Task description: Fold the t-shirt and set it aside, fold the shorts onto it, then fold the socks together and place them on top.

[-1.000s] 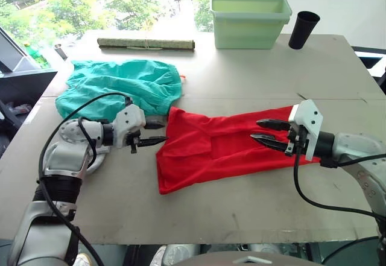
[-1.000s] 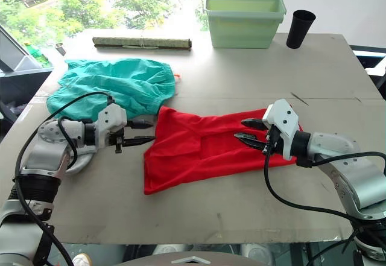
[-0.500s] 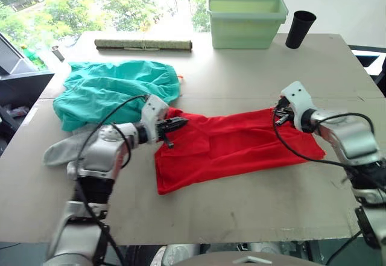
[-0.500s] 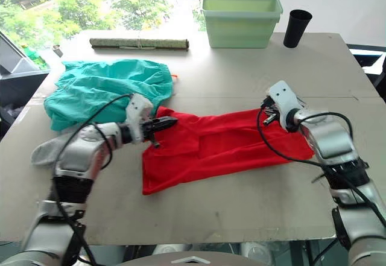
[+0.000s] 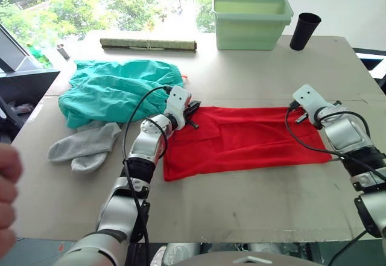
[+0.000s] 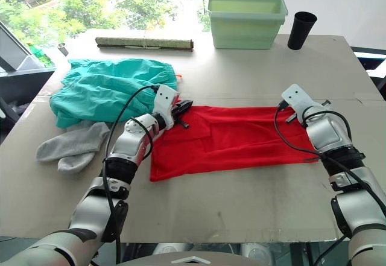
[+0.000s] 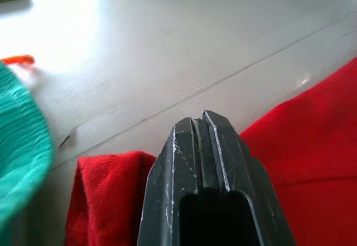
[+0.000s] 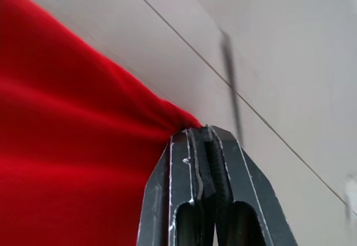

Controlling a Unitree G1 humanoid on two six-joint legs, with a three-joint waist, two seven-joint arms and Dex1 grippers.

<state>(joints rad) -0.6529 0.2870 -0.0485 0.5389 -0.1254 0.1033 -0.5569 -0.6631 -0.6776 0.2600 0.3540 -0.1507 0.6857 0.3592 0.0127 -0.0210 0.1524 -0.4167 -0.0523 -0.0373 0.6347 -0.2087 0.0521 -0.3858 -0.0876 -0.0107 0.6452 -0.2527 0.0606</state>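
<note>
The red t-shirt [image 5: 247,142] lies spread out as a long strip across the middle of the table. My left gripper [image 5: 193,110] is shut on its far left corner, where the cloth bunches around the closed fingers [image 7: 201,145]. At the far right corner my right gripper [image 5: 299,119] is shut, and the cloth is drawn to a point at its fingertips [image 8: 202,140]. The teal shorts [image 5: 117,88] lie crumpled at the back left, just short of the shirt's corner. The grey socks [image 5: 84,148] lie side by side on the table in front of the shorts.
A pale green bin [image 5: 253,12], a black cup [image 5: 304,31] and a rolled mat [image 5: 148,44] stand along the far edge. A person's hand [image 5: 7,199] shows at the near left edge. Bare table [image 5: 241,212] lies in front of the shirt.
Both grippers went from open to shut on the t-shirt's far corners. The shirt is now pulled out longer and flatter. My left arm swung away from the socks, and a hand appeared at the left.
</note>
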